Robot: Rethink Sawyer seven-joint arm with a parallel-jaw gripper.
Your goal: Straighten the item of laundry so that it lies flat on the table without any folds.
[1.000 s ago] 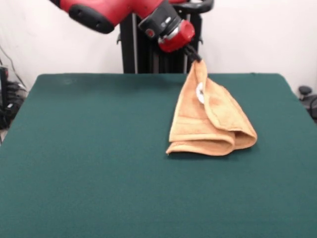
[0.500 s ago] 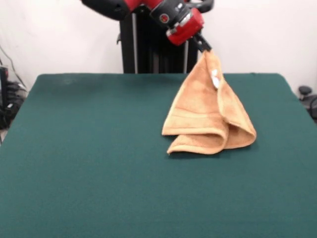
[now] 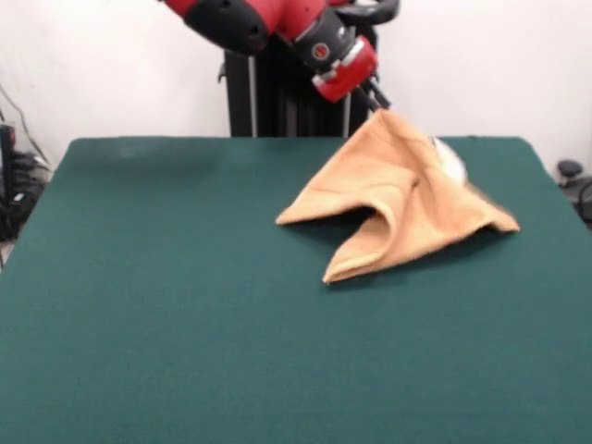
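Bare green worktop (image 3: 185, 351) up front. Beyond it, right of centre, the orange-tan towel (image 3: 398, 208) tents up, its lower corners spread out and resting on the felt, a deep fold down its front. At its peak, the tool (image 3: 379, 104) pinches the top corner, arm slanting in from above.

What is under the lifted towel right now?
The gripper holds the towel up by its top corner, so it tents over the table. Dark green cloth in shadow shows through the front opening; whatever lies beneath the draped cloth is hidden.
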